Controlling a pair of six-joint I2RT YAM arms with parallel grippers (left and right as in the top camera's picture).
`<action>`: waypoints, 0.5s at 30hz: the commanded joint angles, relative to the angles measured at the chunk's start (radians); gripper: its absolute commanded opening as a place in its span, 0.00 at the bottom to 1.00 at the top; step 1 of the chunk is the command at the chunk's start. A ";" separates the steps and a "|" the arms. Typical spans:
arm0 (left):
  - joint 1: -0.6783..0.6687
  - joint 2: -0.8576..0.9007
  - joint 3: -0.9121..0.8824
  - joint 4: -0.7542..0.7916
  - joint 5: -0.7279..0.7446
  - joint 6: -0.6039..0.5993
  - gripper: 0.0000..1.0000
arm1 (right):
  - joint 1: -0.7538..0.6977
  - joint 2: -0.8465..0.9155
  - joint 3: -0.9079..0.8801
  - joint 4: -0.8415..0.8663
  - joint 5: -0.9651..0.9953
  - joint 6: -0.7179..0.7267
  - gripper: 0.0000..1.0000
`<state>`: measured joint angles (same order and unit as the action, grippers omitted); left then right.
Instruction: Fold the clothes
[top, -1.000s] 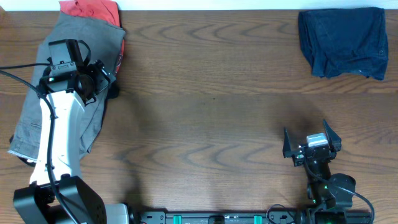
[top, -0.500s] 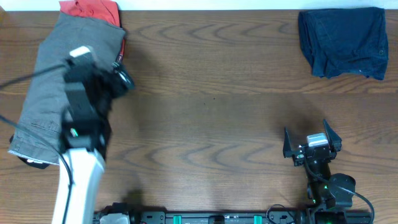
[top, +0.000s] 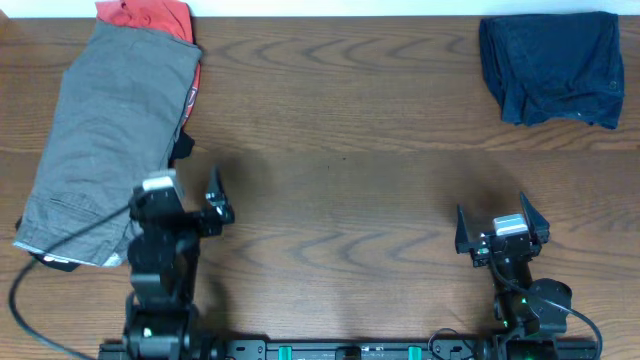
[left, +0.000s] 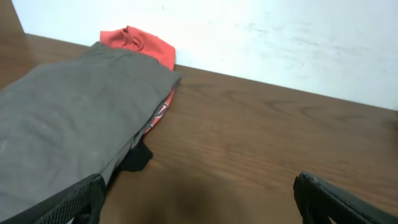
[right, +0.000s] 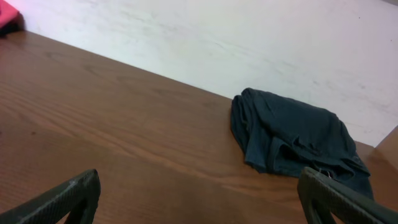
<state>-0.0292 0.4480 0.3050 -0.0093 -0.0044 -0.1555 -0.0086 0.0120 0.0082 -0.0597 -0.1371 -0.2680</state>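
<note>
Folded grey-khaki shorts (top: 105, 130) lie at the far left, on top of a red-orange garment (top: 145, 15) and a dark one (top: 181, 148) peeking out at their right edge. All three show in the left wrist view: shorts (left: 62, 130), red-orange garment (left: 146, 45), dark one (left: 135, 158). Crumpled dark blue denim shorts (top: 552, 67) lie at the far right, also in the right wrist view (right: 292, 134). My left gripper (top: 180, 200) is open and empty at the front left, beside the grey shorts' lower right corner. My right gripper (top: 502, 222) is open and empty at the front right.
The wooden table (top: 340, 170) runs to a white wall (left: 280, 37) at the back. The arms' base rail (top: 340, 350) lies along the front edge.
My left arm has drawn back from over the grey shorts towards the front edge, empty, and the shorts now lie uncovered. The right arm has not moved.
</note>
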 joint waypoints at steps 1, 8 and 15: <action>-0.003 -0.111 -0.081 0.018 -0.008 0.018 0.98 | 0.023 -0.007 -0.003 -0.003 0.006 0.018 0.99; -0.014 -0.327 -0.233 0.031 -0.016 0.017 0.98 | 0.023 -0.007 -0.003 -0.003 0.006 0.018 0.99; -0.014 -0.414 -0.271 0.030 -0.016 0.018 0.98 | 0.023 -0.007 -0.003 -0.003 0.006 0.018 0.99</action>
<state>-0.0376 0.0681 0.0494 0.0116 -0.0074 -0.1551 -0.0086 0.0116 0.0078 -0.0593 -0.1368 -0.2680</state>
